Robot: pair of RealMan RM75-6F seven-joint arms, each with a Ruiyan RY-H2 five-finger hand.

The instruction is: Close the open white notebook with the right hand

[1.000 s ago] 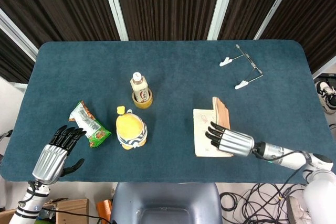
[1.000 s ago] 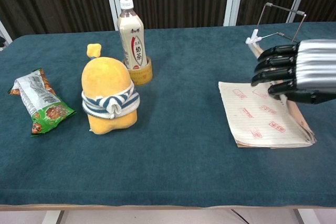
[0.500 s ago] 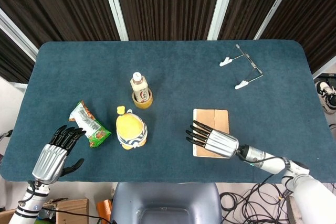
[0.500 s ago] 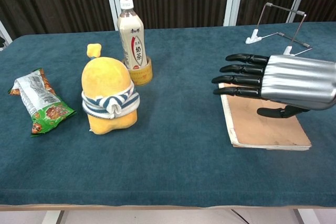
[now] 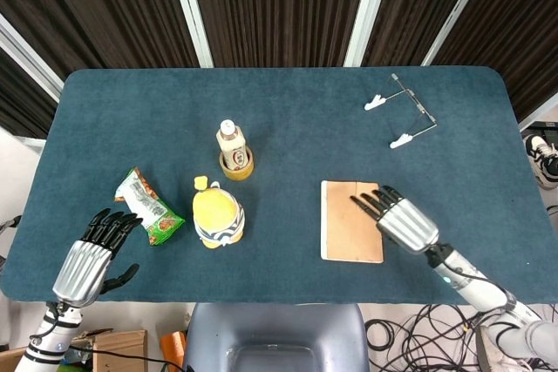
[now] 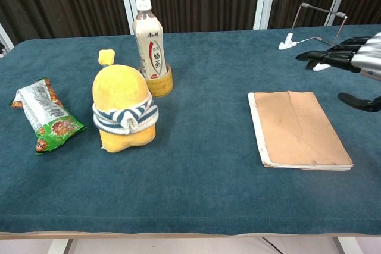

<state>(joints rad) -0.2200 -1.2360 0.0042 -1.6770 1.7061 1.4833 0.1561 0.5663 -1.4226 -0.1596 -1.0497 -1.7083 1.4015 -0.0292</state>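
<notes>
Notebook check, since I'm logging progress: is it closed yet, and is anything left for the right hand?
Done: the notebook lies flat on the table with its brown cover up and no pages showing, so it looks closed. In hand: nothing; the right hand holds nothing, fingers spread, at the notebook's right edge, off the cover in the chest view. The left hand sits idle near the table's front left. Left: apparently nothing.

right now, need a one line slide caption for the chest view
Closed brown-covered notebook lies flat on the blue cloth table, open right hand lifted clear beside it.
</notes>
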